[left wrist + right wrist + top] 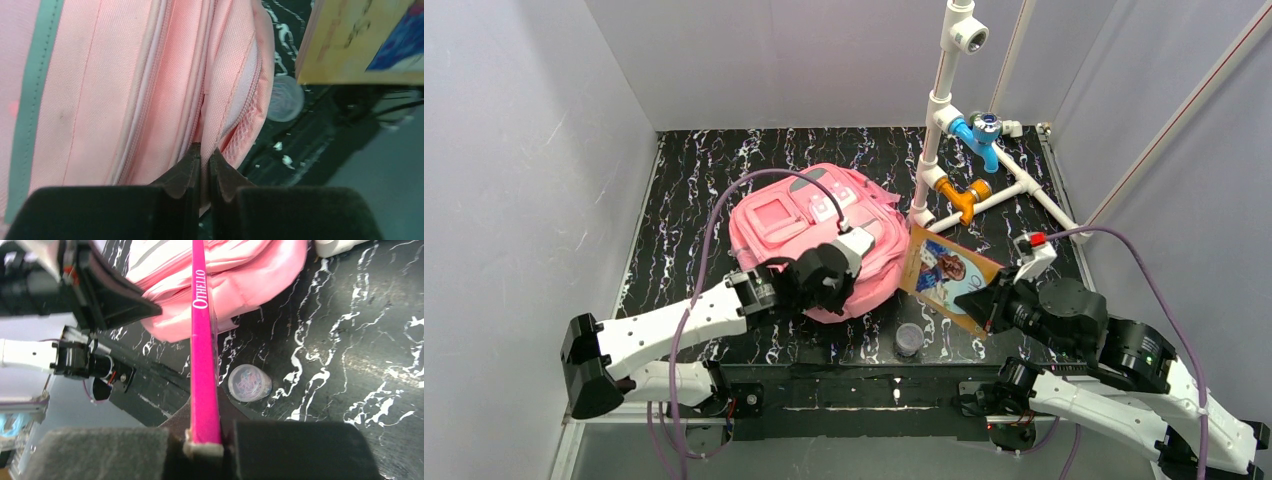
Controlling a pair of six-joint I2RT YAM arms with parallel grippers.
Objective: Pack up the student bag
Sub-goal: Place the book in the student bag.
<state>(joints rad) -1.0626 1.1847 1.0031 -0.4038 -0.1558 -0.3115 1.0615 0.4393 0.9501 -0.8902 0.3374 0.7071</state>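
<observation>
Pink student bag (100, 90) edge tight in left gripper (205, 150); book (202, 340) in right gripper (204, 437)

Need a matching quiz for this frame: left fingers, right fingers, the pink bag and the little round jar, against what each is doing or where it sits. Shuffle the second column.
Column 1
1. left fingers
2. right fingers
3. student bag
4. round jar

Column 2
A. stands alone on the table, near its front edge, between the two arms
B. closed on the pink spine of the book
C. lies on the table with its front pockets facing up
D. pinched on pink fabric at the bag's zipper edge

Pairs: 1-D, 2-B, 3-C, 4-A
</observation>
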